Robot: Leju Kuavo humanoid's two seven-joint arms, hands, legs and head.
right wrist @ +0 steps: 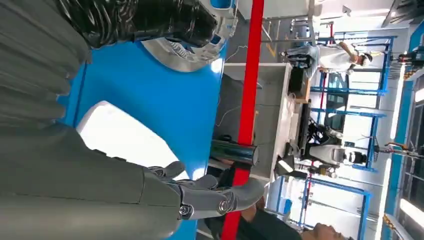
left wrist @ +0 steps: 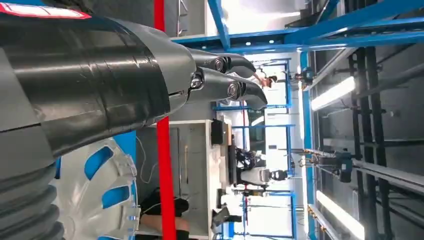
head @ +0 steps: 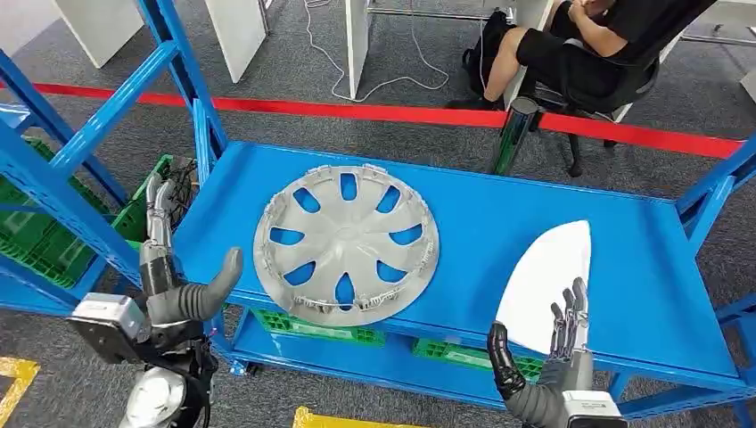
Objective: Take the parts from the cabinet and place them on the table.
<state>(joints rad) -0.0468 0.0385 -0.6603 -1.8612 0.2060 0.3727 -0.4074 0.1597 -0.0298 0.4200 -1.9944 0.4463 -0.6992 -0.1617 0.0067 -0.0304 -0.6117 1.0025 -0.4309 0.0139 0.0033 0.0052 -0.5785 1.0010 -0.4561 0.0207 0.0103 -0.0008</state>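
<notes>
1. Both hands are sitting empty with fingers spread wide right now. The left hand [head: 174,285] is hovering off the near-left corner of the blue shelf [head: 553,192], and the right hand [head: 548,357] is hanging at the front edge, just in front of the white panel [head: 548,272].
2. The silver wheel cover [head: 346,242] is lying flat on the shelf, left of centre and overhanging the front lip a bit. It looks like the part to grab first.
3. It's wide and flat, so I'm guessing a two-hand pickup works best: left fingers going under the near-left rim, right hand sliding over to the opposite rim.
4. I'd be using that overhang to get fingers underneath.
5. Watch the blue upright [head: 201,98] by the left hand, and try not to be nudging the white panel on the way across.
</notes>
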